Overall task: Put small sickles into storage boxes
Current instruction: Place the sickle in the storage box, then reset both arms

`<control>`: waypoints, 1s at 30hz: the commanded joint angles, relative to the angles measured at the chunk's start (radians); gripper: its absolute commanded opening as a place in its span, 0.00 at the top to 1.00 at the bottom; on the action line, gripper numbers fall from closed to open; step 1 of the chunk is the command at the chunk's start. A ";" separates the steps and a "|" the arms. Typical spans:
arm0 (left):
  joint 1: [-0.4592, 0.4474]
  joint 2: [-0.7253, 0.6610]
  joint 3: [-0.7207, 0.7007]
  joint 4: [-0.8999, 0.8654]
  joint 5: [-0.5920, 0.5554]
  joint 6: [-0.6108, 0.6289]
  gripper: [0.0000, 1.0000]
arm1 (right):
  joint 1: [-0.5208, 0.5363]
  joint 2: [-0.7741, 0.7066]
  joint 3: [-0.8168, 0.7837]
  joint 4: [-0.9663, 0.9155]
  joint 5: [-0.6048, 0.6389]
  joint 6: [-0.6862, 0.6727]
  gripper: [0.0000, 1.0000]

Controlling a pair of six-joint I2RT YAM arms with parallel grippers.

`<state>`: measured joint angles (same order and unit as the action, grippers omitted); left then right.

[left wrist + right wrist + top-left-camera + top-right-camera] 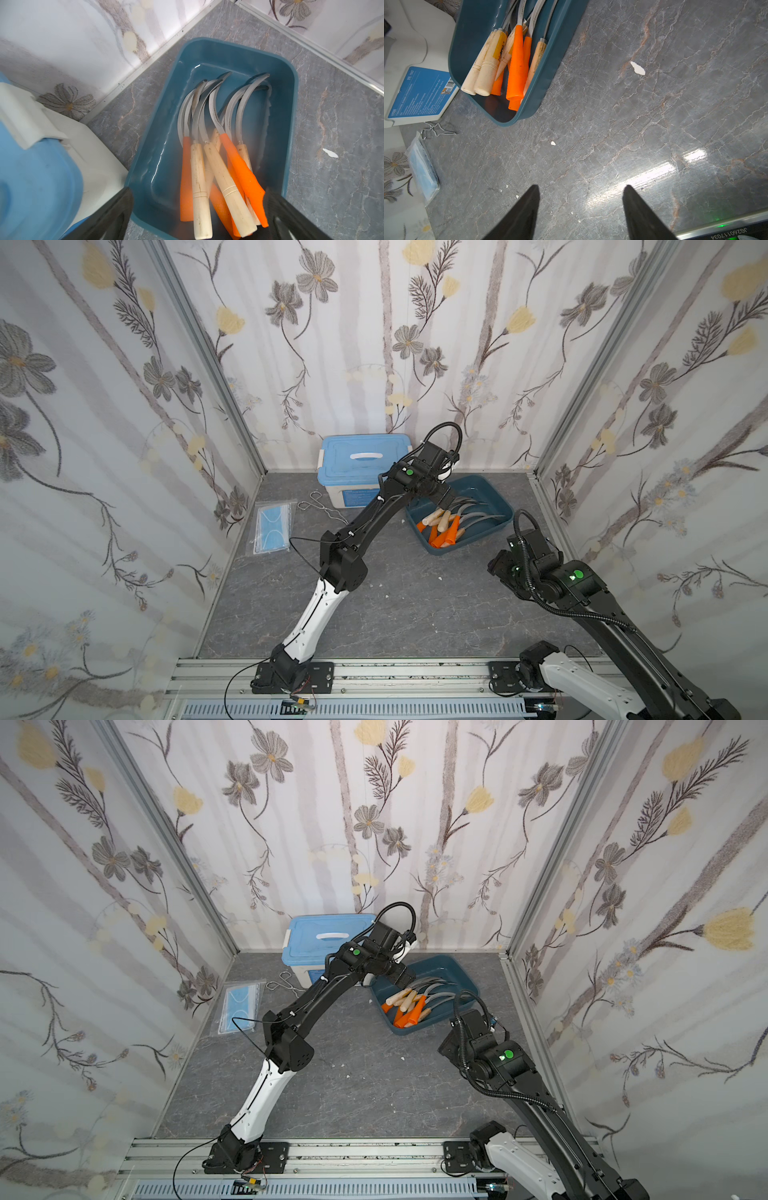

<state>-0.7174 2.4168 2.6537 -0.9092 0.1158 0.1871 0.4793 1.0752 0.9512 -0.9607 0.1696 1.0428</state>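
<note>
Lying heaped in a glossy teal plastic storage tray (228, 54), the small sickles (218, 166) show thin curved grey metal blades, tapered orange plastic handles and pale wooden ones ringed with turned grooves. All the handles point to one end, and the blades fan toward the other.

The tray has rounded corners and sloping sides. It sits on the grey, veined marble-look bench (415, 605) near the back right corner, just beside a white box (353, 468) with a light blue handled lid. A blue label (419, 93) on the box carries a barcode and print too small to read.

Over the handle ends hangs the left gripper (198, 199), its dark pointed jaws wide apart and gripping nothing. The right gripper (581, 188) hovers over bare bench near the tray, its jaws also apart and empty.
</note>
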 commanded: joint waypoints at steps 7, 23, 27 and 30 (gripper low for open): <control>0.087 -0.169 -0.024 -0.092 -0.047 -0.019 0.00 | -0.021 0.135 0.085 0.103 0.050 -0.119 0.19; 0.390 -0.614 -0.516 -0.068 -0.120 -0.035 0.00 | -0.137 0.294 0.245 0.246 -0.071 -0.346 0.18; 0.476 -0.761 -0.700 0.039 -0.122 -0.059 0.00 | -0.146 0.307 0.283 0.271 -0.077 -0.389 0.17; 0.518 -0.876 -0.852 0.130 -0.151 -0.054 0.00 | -0.151 0.303 0.307 0.296 -0.048 -0.406 0.01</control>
<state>-0.2203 1.6028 1.8748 -0.8989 -0.0212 0.1318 0.3317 1.3777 1.2385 -0.7307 0.1024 0.6796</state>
